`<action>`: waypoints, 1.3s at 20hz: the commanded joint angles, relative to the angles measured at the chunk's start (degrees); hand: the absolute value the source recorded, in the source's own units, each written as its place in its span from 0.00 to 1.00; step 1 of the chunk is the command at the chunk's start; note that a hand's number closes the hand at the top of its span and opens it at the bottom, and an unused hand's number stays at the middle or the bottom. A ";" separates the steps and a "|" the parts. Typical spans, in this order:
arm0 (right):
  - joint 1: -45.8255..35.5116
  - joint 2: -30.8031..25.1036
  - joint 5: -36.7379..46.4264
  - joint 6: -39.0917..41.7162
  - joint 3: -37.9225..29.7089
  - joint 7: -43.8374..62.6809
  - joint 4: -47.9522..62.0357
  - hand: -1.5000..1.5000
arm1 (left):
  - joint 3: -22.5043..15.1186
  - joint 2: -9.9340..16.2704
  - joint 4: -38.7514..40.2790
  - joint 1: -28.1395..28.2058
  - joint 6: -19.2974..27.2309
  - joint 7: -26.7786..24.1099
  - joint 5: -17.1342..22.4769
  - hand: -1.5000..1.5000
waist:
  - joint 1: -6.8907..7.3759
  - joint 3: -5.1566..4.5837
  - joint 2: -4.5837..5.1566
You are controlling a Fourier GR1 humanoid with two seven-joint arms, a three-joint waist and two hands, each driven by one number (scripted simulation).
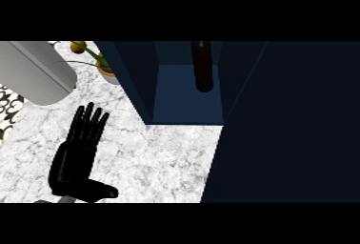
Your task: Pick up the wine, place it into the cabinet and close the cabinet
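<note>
The wine bottle (pixel 202 66), likely heavy, slippery glass, stands inside the cabinet (pixel 184 102) at upper centre; left hand (pixel 79 152) rests flat, fingers straight.

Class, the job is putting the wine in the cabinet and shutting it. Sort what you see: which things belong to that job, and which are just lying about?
Belongs to the job:
wine bottle, inside the cabinet
cabinet
cabinet door
left robot hand, open

Just lying about:
potted plant
grey appliance
</note>
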 commanded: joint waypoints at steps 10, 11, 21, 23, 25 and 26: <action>-4.40 4.83 0.51 2.00 6.94 7.40 -10.44 1.00 | 10.05 9.39 -1.88 4.83 -8.65 1.18 5.88 0.00 | 0.21 -0.10 0.10; -5.32 5.19 0.18 2.32 7.31 8.84 -10.66 1.00 | 10.49 9.18 -0.56 3.06 -8.22 2.87 7.05 0.00 | -0.01 -0.14 0.23; -12.09 11.72 -3.72 3.44 6.36 12.74 -6.92 1.00 | 13.59 12.92 0.34 3.12 -13.70 3.94 9.73 0.00 | 1.98 -0.31 0.55; -13.94 13.48 -5.51 4.64 5.72 12.49 -5.09 1.00 | 12.17 12.18 0.74 1.93 -13.62 4.99 9.35 0.00 | 2.17 -0.28 0.90; -14.65 14.37 -6.03 4.50 4.65 13.95 -5.41 1.00 | 13.71 12.74 0.31 3.72 -14.66 3.12 9.44 0.00 | 3.31 -0.36 0.73; -16.06 15.51 -6.64 5.25 4.43 14.35 -3.55 1.00 | 13.68 12.62 1.18 2.19 -14.64 3.71 9.65 0.00 | 3.12 -0.34 1.00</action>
